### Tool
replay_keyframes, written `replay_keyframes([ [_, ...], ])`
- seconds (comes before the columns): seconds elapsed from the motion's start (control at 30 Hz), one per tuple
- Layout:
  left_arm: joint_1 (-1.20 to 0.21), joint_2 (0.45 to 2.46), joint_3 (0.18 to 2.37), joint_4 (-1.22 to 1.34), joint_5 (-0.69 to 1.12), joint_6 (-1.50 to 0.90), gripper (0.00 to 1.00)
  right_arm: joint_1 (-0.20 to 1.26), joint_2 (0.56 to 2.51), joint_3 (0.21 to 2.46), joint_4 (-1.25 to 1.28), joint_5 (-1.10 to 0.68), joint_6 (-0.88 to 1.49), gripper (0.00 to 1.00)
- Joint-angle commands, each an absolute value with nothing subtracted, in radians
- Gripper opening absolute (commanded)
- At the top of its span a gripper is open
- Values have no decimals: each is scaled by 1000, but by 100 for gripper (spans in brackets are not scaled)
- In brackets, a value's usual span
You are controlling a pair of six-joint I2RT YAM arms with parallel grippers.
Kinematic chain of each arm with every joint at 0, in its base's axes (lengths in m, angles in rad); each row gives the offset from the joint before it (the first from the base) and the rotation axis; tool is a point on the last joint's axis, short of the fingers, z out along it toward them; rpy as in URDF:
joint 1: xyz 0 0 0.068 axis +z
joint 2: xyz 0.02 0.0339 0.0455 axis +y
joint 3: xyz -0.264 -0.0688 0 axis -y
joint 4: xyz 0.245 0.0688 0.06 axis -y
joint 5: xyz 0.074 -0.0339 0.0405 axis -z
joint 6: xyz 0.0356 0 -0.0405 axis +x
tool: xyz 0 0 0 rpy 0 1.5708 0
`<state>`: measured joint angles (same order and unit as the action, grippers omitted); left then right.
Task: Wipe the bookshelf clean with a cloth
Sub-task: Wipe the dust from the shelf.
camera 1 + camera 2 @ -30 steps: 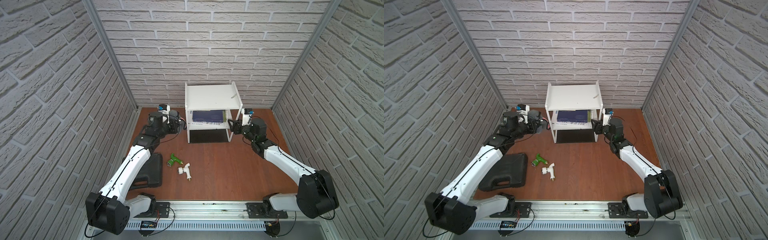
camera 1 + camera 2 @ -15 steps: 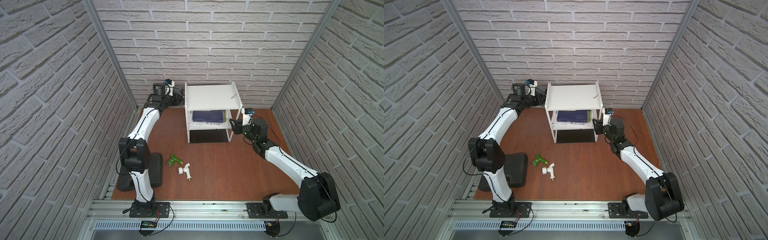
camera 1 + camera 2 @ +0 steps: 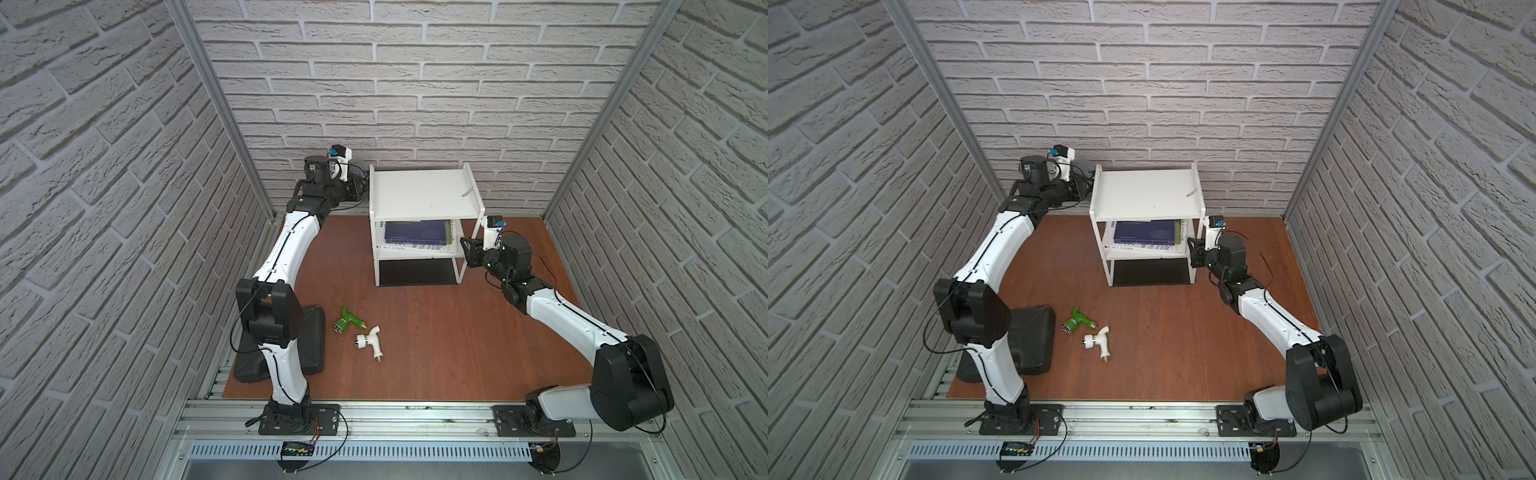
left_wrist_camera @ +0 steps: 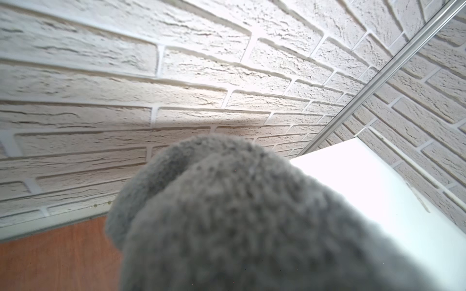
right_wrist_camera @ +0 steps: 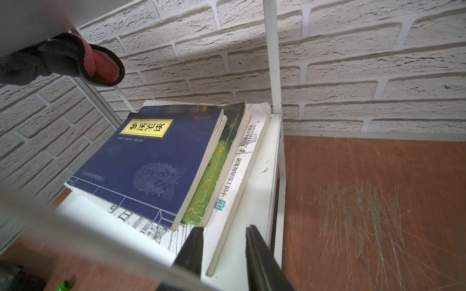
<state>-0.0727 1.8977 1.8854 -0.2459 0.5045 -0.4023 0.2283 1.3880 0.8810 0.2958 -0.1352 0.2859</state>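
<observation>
Off the back-left corner of the bookshelf (image 3: 419, 195), holds the cloth (image 4: 239, 214) bunched in the left claw (image 3: 360, 188), level with the top tier and just beside its left rim (pink reverse showing beneath, in the right wrist view). Calls for a sweep rightward from the claw, along the tier's long axis toward the far rim; suits the left arm, the nearer to that tier. Further right, poises the right claw (image 5: 225, 229) at the middle tier's front-right corner, jaws narrow with a gap showing, nothing visibly pinched. Since a second ago: lifted the left arm from low beside the middle tier; hardly moved the right, only narrowed its jaws.
</observation>
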Motion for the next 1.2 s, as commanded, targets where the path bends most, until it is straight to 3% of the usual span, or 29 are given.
replay_keyframes([
  [0.0, -87, 1918, 1745, -228, 489, -390, 0, 245, 1400, 905, 354, -209, 311, 30],
  [0.23, -87, 1692, 1412, -121, 497, -427, 0, 246, 1392, 906, 326, -201, 303, 27],
  [0.5, -212, 1274, 984, -179, 226, -475, 0, 246, 1400, 904, 321, -193, 311, 27],
  [0.63, -395, 1109, 954, -464, -195, -492, 0, 245, 1385, 902, 302, -183, 293, 30],
  [0.7, -444, 1016, 975, -510, -207, -493, 0, 246, 1363, 886, 306, -152, 277, 32],
  [0.77, -454, 964, 1027, -451, -59, -453, 0, 246, 1349, 878, 317, -133, 256, 32],
  [0.9, -454, 1053, 1228, -327, 158, -344, 0, 245, 1362, 900, 305, -128, 245, 24],
  [1.07, -454, 1256, 1252, -303, -16, -332, 0, 246, 1381, 875, 328, -142, 272, 5],
  [1.17, -458, 1273, 1095, -197, -92, -396, 0, 246, 1385, 860, 324, -131, 262, 3],
])
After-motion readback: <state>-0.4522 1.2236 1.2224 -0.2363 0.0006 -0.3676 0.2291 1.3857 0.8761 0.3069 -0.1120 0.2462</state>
